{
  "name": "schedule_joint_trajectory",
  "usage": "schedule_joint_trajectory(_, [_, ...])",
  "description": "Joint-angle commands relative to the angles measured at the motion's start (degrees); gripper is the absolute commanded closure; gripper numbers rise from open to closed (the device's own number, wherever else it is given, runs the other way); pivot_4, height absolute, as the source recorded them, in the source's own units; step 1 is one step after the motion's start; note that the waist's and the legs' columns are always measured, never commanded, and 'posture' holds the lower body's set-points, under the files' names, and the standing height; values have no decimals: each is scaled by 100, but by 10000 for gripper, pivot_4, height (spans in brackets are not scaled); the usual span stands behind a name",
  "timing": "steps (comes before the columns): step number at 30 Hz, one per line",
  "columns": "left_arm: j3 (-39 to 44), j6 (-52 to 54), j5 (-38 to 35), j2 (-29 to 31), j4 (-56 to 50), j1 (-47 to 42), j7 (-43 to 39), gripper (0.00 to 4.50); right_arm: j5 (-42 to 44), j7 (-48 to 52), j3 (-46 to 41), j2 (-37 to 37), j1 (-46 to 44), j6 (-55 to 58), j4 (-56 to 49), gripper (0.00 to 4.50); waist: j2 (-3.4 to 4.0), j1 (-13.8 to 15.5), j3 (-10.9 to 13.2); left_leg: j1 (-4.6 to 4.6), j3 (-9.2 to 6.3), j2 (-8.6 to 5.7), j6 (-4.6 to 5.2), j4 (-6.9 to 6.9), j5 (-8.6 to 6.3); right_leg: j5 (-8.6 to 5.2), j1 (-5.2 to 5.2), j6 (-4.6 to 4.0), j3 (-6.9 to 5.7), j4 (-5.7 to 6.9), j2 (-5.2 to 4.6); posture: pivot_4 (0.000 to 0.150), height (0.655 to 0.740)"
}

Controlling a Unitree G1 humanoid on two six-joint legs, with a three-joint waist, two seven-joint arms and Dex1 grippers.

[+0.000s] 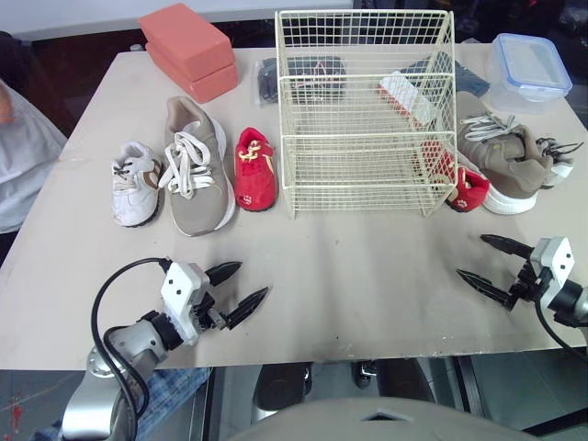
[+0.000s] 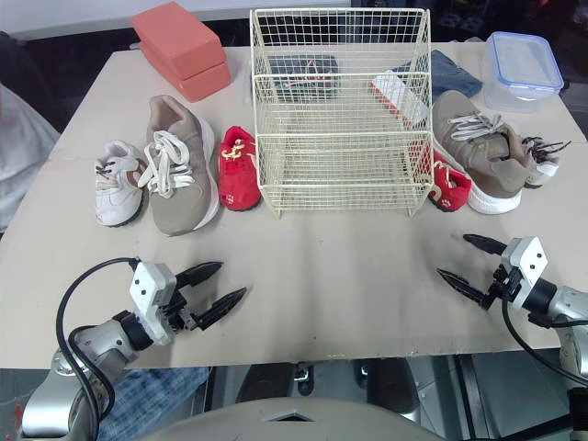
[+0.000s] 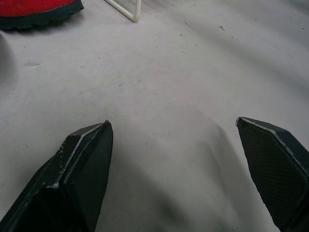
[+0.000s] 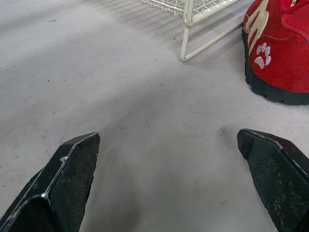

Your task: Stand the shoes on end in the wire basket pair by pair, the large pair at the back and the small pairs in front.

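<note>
A cream wire basket stands empty at the middle back of the table. Left of it lie a small white shoe, a large tan sneaker and a small red shoe. Right of it lie the other red shoe and the other tan sneaker, with a white shoe partly hidden behind that sneaker. My left gripper hovers open near the front edge, below the left shoes. My right gripper is open at front right, just short of the red shoe.
Two stacked red blocks sit at the back left, and a clear tub with a blue lid at the back right. Dark flat items and a blue cloth lie behind the basket. A person's sleeve borders the table's left side.
</note>
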Motion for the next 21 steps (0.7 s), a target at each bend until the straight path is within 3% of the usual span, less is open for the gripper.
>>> schedule_joint_trajectory(1, [-8,10,36,-16,50,131,-18,857,99,60,-116,-84,-67,-20,-44,0,0,0,0,0,0,0,0,0,0,0,0,0,0,0,0,1500,6860])
schedule_joint_trajectory(21, [-70,-107,-60,80,-13,-107,-275,857,195,117,-323,-189,-149,-6,60,0,-1,7,0,-1,0,0,0,0,0,0,0,0,0,0,0,1500,6860])
